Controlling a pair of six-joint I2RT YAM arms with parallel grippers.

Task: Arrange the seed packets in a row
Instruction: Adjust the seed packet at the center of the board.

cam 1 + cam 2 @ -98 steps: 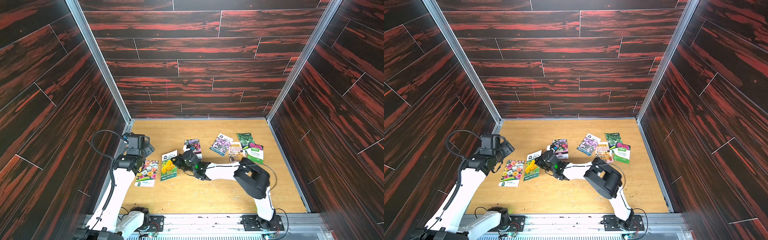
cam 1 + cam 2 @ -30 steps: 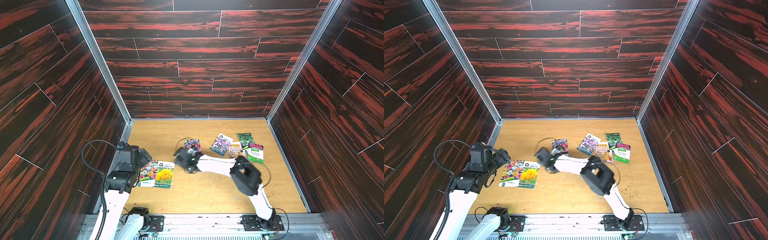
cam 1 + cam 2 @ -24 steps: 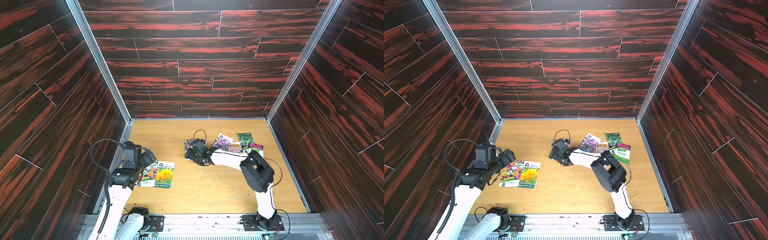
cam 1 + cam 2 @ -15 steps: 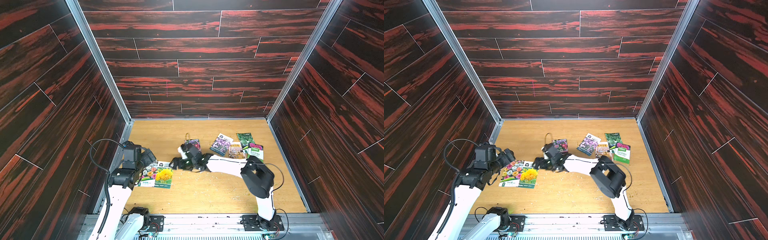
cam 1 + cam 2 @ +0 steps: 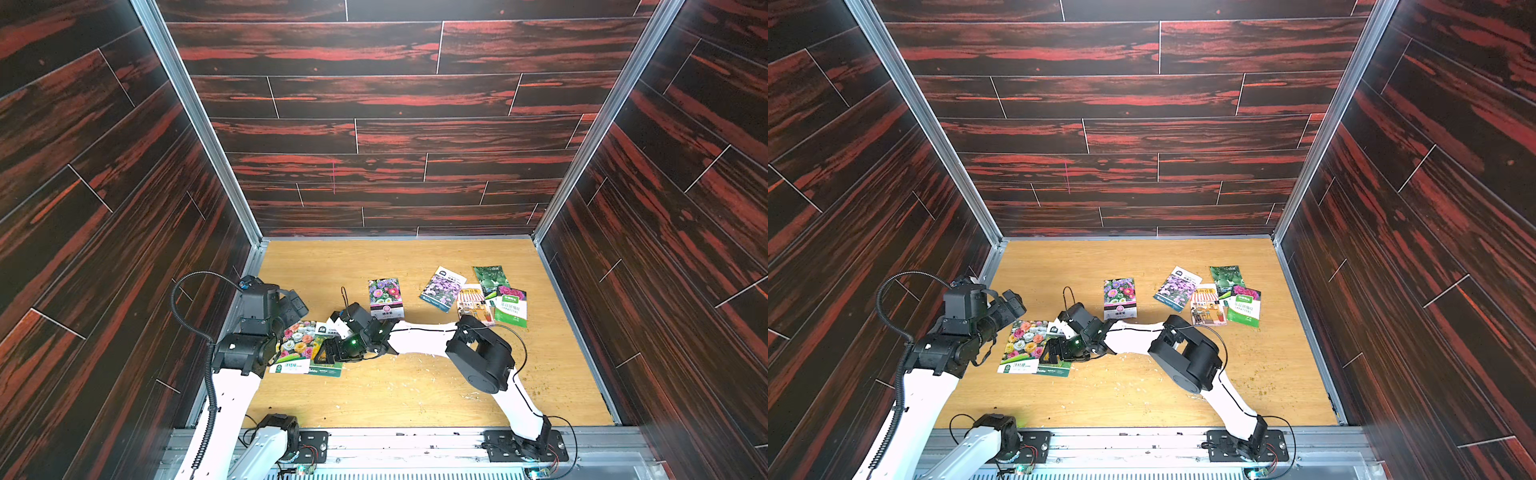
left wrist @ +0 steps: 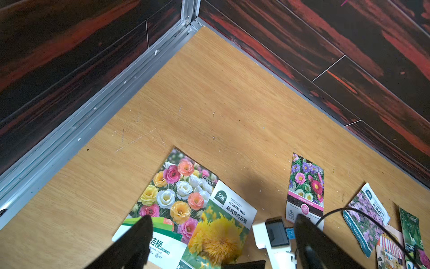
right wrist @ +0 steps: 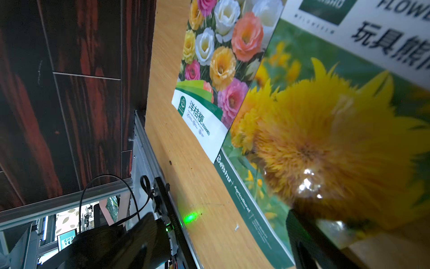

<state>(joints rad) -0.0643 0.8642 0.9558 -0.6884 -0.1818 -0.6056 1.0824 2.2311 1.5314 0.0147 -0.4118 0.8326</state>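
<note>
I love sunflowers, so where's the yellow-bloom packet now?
In both top views the yellow-bloom packet lies flat on the robot's left, touching the mixed-flower packet, under the right gripper.

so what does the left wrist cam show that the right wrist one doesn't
Only the left wrist view: the aster packet, the purple-flower packet, the shopfront packet, the melon packet, and the far corner of the enclosure. Only the right wrist view: the front rail and a green light near it. Both: the mixed-bloom packet and the yellow-bloom packet, edges overlapping, on the wooden table.
</note>
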